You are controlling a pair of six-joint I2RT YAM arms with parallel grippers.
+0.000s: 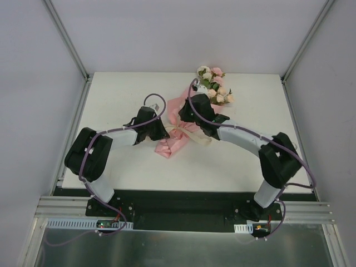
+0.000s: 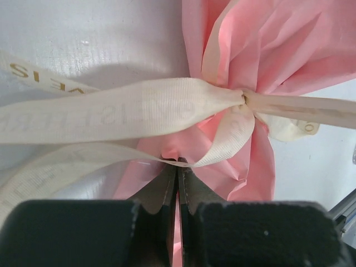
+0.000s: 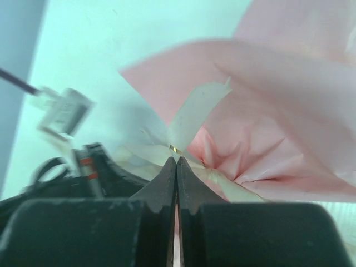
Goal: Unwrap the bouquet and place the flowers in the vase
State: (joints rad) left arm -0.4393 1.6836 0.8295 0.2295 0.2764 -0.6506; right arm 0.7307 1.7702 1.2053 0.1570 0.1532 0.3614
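Observation:
The bouquet (image 1: 170,146) lies on the white table, its pink wrapping paper (image 2: 278,44) gathered at a cream ribbon bow (image 2: 167,108). The flowers (image 1: 214,84), pink and cream roses, stick out of the far end of the wrap. My left gripper (image 2: 178,162) is shut, and a loop of the ribbon is pinched at its tips. From the other side of the knot, my right gripper (image 3: 177,159) is shut on a ribbon tail (image 3: 196,111) that rises from its tips. In the top view both grippers meet at the bow (image 1: 181,133). The vase is out of view.
The table (image 1: 117,100) is walled by grey panels with metal posts at the back corners. The left arm's black body (image 3: 83,172) and a white cable connector (image 3: 64,114) show at the left of the right wrist view.

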